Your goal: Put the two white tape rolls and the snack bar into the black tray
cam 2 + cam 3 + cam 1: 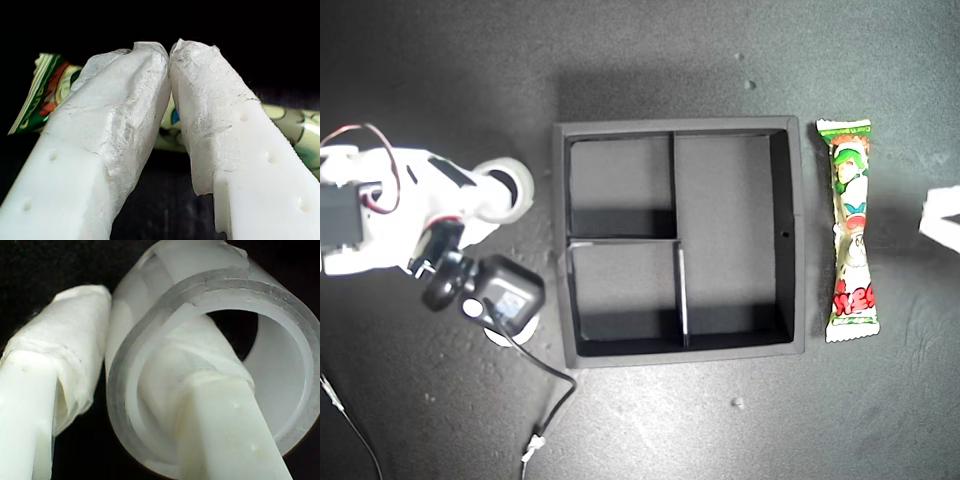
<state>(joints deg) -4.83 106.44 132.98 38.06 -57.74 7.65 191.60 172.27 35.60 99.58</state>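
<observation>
The black tray (798,230) lies in the middle of the exterior view with its three compartments empty. The snack bar (851,230) lies along the tray's right wall in that view, on the mat. My first gripper (169,50) is shut with nothing in it, and the snack bar (45,85) lies just beyond its tips. My second gripper (135,315), at the exterior view's left, has one finger inside a white tape roll (280,340) and one outside, shut on its wall. That roll (520,185) sits left of the tray. A sliver of another white roll (512,338) shows under the arm's camera.
A black cable (555,385) runs from the second arm's camera across the mat toward the exterior view's lower left. A white piece of the first arm (942,222) pokes in at the exterior view's right edge. Small specks dot the dark mat.
</observation>
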